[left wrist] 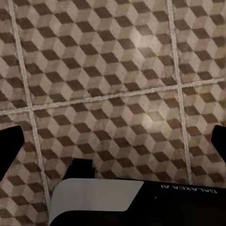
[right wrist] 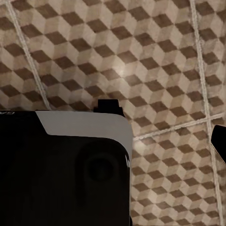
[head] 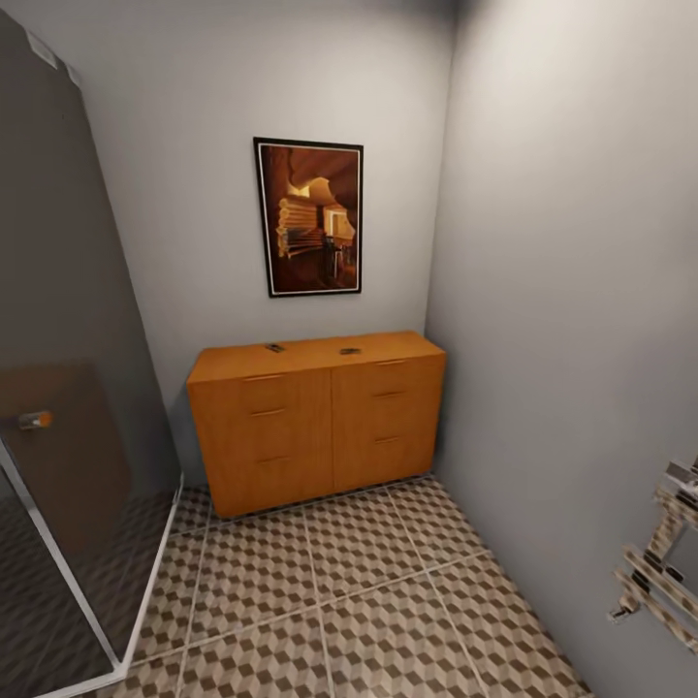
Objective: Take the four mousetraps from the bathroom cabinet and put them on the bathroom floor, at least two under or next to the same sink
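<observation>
The orange-brown cabinet (head: 315, 417) stands against the far wall in the head view, with its drawers shut. Two small flat mousetraps lie on its top, one (head: 274, 347) toward the left and one (head: 350, 351) near the middle. The cube-patterned bathroom floor (head: 368, 582) stretches from the cabinet toward me. My left gripper (left wrist: 114, 141) hangs open over bare tiles, its dark fingertips (left wrist: 10, 141) at the frame's two sides. My right gripper (right wrist: 115, 141) also hangs over tiles, with one fingertip (right wrist: 219, 139) at the frame edge, spread wide and holding nothing. The bathroom sink is out of view.
A smoked glass shower screen (head: 68, 388) with a white frame runs along the left. A grey wall (head: 562, 339) closes the right side, carrying a chrome towel rail (head: 664, 572). A framed picture (head: 310, 215) hangs above the cabinet. My black base (right wrist: 61, 174) shows under both wrists.
</observation>
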Controlling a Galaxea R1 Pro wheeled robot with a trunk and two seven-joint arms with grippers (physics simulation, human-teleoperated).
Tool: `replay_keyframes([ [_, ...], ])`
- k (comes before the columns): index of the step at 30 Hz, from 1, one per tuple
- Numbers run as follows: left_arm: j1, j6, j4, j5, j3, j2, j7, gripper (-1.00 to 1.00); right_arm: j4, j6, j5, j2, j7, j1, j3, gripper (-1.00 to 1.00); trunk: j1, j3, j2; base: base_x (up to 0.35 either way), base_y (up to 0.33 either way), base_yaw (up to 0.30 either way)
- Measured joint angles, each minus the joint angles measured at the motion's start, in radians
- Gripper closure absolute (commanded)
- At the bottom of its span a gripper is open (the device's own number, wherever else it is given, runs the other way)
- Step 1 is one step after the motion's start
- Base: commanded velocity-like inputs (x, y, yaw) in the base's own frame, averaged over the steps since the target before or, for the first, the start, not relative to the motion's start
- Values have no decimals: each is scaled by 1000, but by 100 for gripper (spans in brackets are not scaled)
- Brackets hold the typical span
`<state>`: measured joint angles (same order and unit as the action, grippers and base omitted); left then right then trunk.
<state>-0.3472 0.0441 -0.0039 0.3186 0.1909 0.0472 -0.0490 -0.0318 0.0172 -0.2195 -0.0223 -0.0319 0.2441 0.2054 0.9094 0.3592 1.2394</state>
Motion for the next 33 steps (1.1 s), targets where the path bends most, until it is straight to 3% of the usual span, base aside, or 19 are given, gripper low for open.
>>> replay_keyframes([
  [13,2,-3,1,1,0,1,2,-100,0,-2,0,-1,-1,0,0,-100,0,0,0,295,0,0],
  [25,106,3,1,3,0,-3,8,-100,1,-4,-1,2,-1,0,-1,-100,1,0,0,40,0,0],
  [33,113,6,0,5,0,-5,6,-100,2,-3,-5,0,-2,0,-2,-100,0,0,0,78,12,0],
])
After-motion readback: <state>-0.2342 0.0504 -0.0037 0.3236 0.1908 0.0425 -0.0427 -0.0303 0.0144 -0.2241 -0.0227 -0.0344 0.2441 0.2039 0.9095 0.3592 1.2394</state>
